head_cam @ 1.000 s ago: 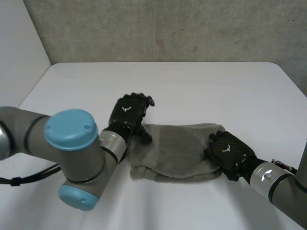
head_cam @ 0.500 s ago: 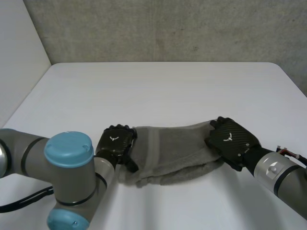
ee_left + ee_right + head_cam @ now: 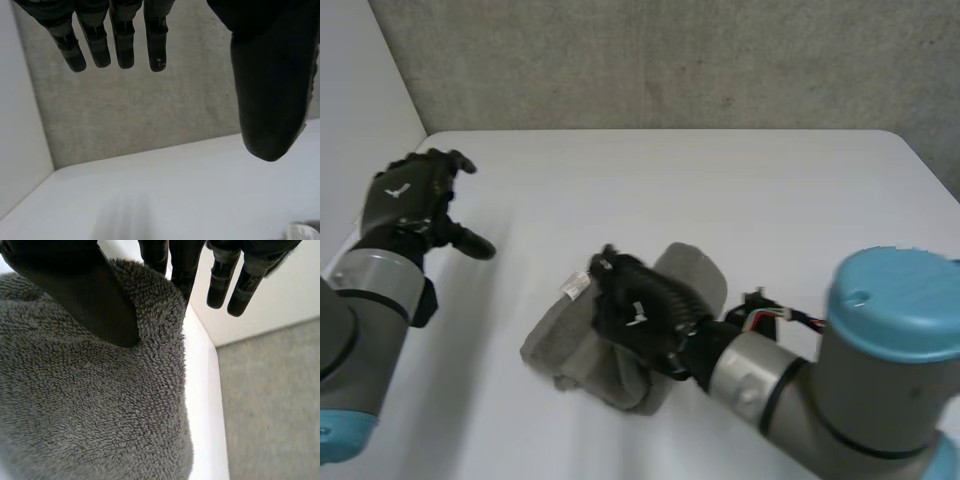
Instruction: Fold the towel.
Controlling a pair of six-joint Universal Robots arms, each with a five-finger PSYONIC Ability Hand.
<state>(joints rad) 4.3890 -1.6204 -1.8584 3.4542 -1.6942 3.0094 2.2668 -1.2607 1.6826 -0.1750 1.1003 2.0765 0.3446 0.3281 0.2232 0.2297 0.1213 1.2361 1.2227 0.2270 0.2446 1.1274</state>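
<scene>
The grey towel [image 3: 692,276] lies bunched and doubled over in the middle of the white table [image 3: 740,180], a white label [image 3: 573,287] showing at its left side. My right hand [image 3: 642,312] lies across it, reaching in from the right. In the right wrist view the thumb [image 3: 80,290] presses the towel [image 3: 90,405] against fingers behind its edge: shut on the cloth's end. My left hand [image 3: 412,198] hovers over the table's left edge, well apart from the towel. Its fingers [image 3: 122,40] are straight, the thumb wide, holding nothing. A scrap of towel [image 3: 304,233] shows below it.
A grey wall [image 3: 670,60] runs behind the table. My right arm's blue-capped elbow [image 3: 895,305] stands over the front right. My left arm [image 3: 360,330] fills the front left corner. Beyond the table's edge the right wrist view shows the grey wall [image 3: 270,405].
The right hand has swept left with the towel's right end, doubling the cloth over. The left hand has left the towel's left end and risen to the far left.
</scene>
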